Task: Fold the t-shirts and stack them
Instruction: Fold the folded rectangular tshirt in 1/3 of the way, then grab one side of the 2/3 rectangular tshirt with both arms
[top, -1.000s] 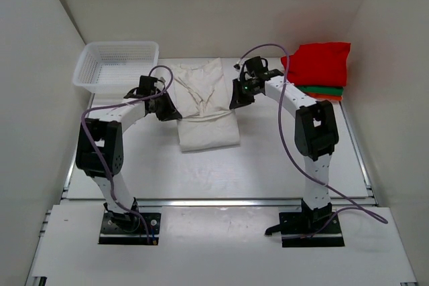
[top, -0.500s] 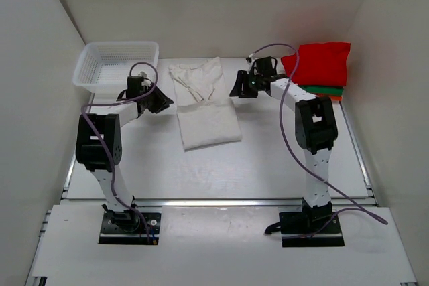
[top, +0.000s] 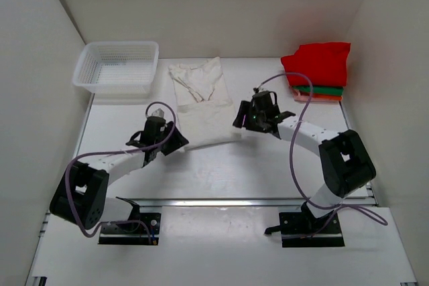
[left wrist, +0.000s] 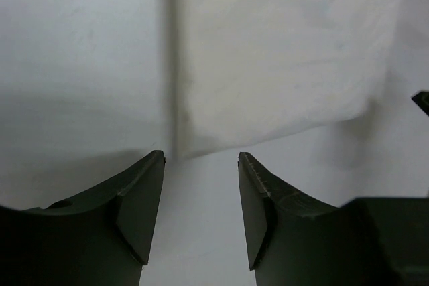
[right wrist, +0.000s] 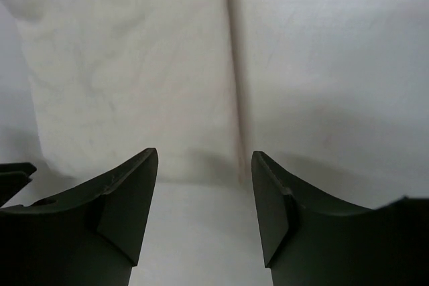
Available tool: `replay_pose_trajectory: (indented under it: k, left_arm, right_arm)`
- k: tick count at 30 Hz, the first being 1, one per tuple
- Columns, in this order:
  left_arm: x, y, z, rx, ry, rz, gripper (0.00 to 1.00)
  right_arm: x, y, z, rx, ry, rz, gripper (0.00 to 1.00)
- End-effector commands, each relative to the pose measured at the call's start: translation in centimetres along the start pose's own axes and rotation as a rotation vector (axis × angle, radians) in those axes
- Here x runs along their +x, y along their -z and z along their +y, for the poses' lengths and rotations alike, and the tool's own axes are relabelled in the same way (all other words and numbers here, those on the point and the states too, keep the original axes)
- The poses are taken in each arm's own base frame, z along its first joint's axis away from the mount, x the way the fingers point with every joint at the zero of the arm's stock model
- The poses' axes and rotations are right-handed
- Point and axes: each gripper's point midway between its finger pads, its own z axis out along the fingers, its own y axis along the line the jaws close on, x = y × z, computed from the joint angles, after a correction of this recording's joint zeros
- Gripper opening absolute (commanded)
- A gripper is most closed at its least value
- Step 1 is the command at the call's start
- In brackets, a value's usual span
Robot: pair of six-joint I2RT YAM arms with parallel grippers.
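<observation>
left gripper [top: 179, 143] and right gripper [top: 240, 124] hang spread wide and empty, one at each near corner of the cream t-shirt [top: 208, 115], which lies flat just beyond them, lengthwise away.

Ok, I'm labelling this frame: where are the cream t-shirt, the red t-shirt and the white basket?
cream t-shirt [top: 208, 117], top external view, on its folded lower body.
red t-shirt [top: 318, 63], top external view, on its top face.
white mesh basket [top: 117, 88], top external view, on its near wall.
</observation>
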Motion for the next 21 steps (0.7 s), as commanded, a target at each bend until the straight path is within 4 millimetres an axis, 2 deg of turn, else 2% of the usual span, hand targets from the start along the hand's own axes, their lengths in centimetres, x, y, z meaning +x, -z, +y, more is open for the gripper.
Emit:
replay_pose_trajectory:
  k: [1, 3, 5, 10, 11, 13, 14, 17, 18, 19, 20, 21]
  left_arm:
    - [-0.2, 0.4, 1.0, -0.057, 0.056, -0.15, 0.59]
    - [-0.1, 0.2, 1.3, -0.083, 0.061, -0.174, 0.6]
    - [-0.1, 0.1, 0.9, -0.073, 0.062, -0.197, 0.61]
    - [-0.9, -0.3, 0.3, -0.05, 0.113, -0.262, 0.61]
    - [-0.8, -0.8, 0.5, -0.062, 0.115, -0.26, 0.62]
    - [-0.9, -1.4, 0.0, -0.053, 0.122, -0.254, 0.61]
    - [-0.8, -1.8, -0.5, -0.042, 0.12, -0.234, 0.61]
    - [0.3, -3.1, -0.3, -0.08, 0.097, -0.178, 0.61]
    - [1.1, -3.5, -0.1, -0.091, 0.1, -0.149, 0.61]
    - [1.6, -3.8, 0.0, -0.088, 0.101, -0.134, 0.6]
    - [1.5, -3.9, -0.1, -0.08, 0.113, -0.14, 0.46]
    - [1.9, -4.0, -0.3, -0.068, 0.113, -0.123, 0.31]
  right_arm:
    - [2.3, 0.6, -0.1, 0.065, -0.088, -0.067, 0.56]
    - [4.2, 0.5, 0.1, 0.086, -0.094, -0.049, 0.56]
    - [4.5, 0.5, 0.4, 0.079, -0.104, -0.047, 0.56]
    - [5.9, -0.4, -0.5, 0.104, -0.12, -0.028, 0.56]
    - [6.4, -0.6, -1.0, 0.111, -0.127, -0.009, 0.56]
    - [6.3, -1.2, -0.8, 0.092, -0.135, -0.013, 0.56]
    - [6.7, -1.6, -0.9, 0.092, -0.133, 0.002, 0.56]
    - [6.8, -2.2, -1.0, 0.093, -0.128, 0.013, 0.54]
    - [6.9, -2.4, -1.0, 0.097, -0.131, 0.018, 0.49]
    - [7.8, -2.4, -1.1, 0.102, -0.122, 0.039, 0.38]
    - [7.1, -2.3, -0.7, 0.089, -0.121, 0.022, 0.27]
    - [7.5, -2.3, -0.9, 0.094, -0.117, 0.03, 0.08]
